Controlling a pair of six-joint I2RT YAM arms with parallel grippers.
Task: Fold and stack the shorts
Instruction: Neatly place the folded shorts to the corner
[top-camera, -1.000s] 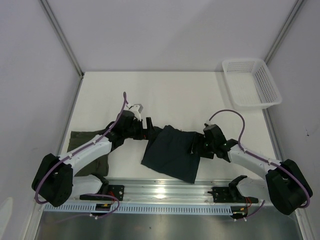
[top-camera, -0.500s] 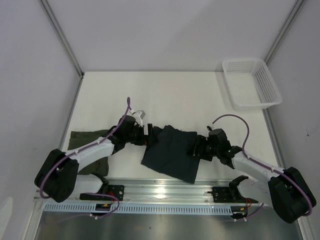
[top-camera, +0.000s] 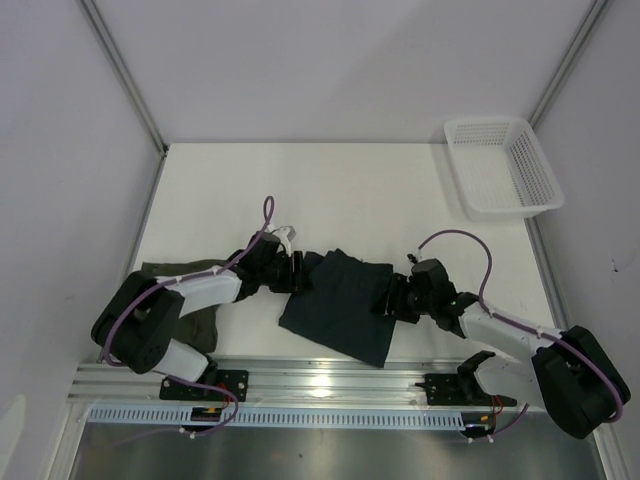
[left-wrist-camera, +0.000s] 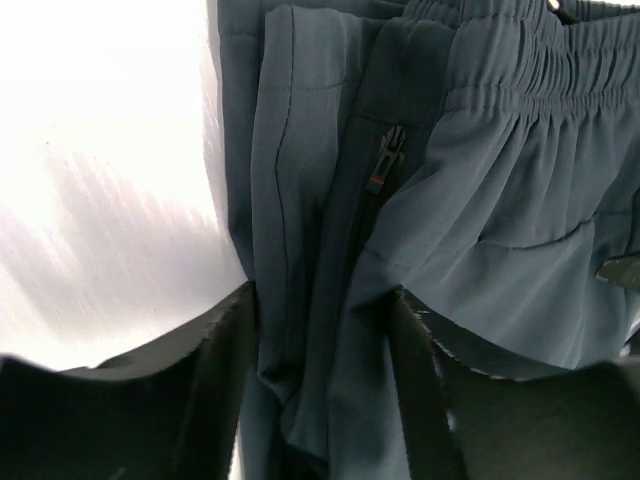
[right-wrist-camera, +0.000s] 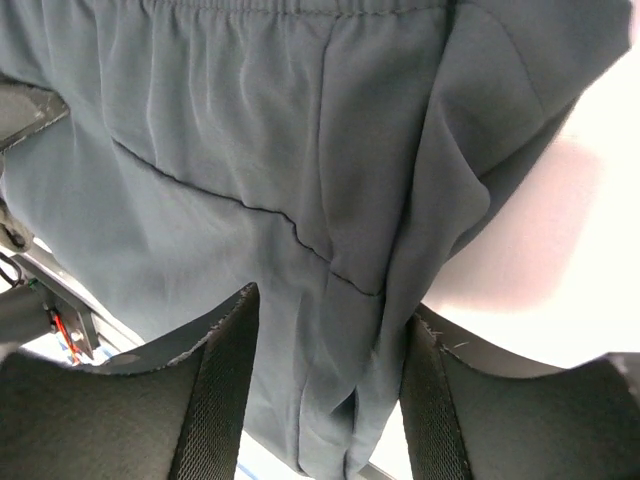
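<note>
The olive-green shorts (top-camera: 163, 271) are seen nearest, behind the left gripper (top-camera: 298, 272) and partly covered by its arm, lying flat and crumpled on the white desk (top-camera: 350, 190). The navy-teal shorts (top-camera: 338, 305) are spread between the two grippers. Their gathered elastic waistband is turned away from the arm bases, and a zipped pocket (left-wrist-camera: 385, 160) is shown close to the left gripper (left-wrist-camera: 325, 390).

That gripper is set at the left edge of the navy-teal shorts (left-wrist-camera: 500, 200), partly closed, with a bunched fold of cloth filling the gap between its fingers (left-wrist-camera: 225, 380). The right gripper (top-camera: 385, 298) is set at the opposite edge. In its wrist view a fold of the shorts (right-wrist-camera: 250, 150) is likewise caught between the fingers (right-wrist-camera: 215, 390) of the right gripper (right-wrist-camera: 320, 390). Whether either fold is pinched firmly cannot be told.

Far beyond the right gripper, a white mesh basket (top-camera: 500, 165) is placed at the desk's corner.

Compared with a second ago, both grippers are narrower, the left one is lower at the cloth, and the left arm is folded closer over the olive-green shorts. The navy-teal shorts are found in nearly the same place.
</note>
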